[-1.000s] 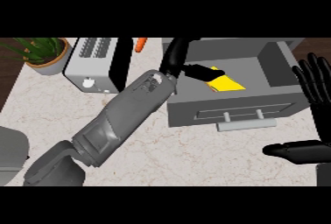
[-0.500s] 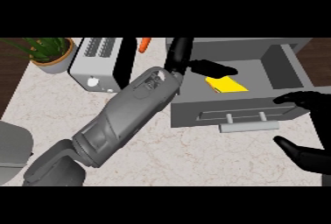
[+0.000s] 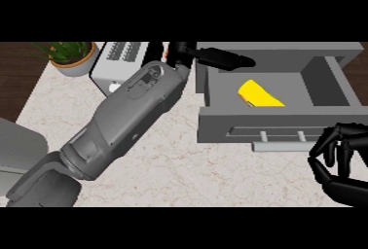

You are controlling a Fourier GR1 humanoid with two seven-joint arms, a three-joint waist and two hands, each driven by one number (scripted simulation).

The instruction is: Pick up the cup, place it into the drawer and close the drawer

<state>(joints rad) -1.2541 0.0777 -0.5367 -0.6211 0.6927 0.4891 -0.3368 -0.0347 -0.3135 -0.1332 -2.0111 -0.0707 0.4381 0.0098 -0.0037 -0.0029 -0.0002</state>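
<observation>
Yellow cup lies inside the open grey drawer. Left hand, fingers straight, hangs over the rim and could jam the closing. Right hand, curled and empty, sits at the front corner, so the push may skew.

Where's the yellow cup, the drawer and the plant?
yellow cup (image 3: 260, 95), head view, on its yellow side.
drawer (image 3: 273, 119), head view, on its front panel.
plant (image 3: 66, 49), head view, on its green leaves.

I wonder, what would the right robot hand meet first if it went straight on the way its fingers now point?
Most likely the drawer's front panel, near the right end of its handle: the right robot hand sits before it, fingers curled toward it. Height is unclear, so it might pass over.
</observation>
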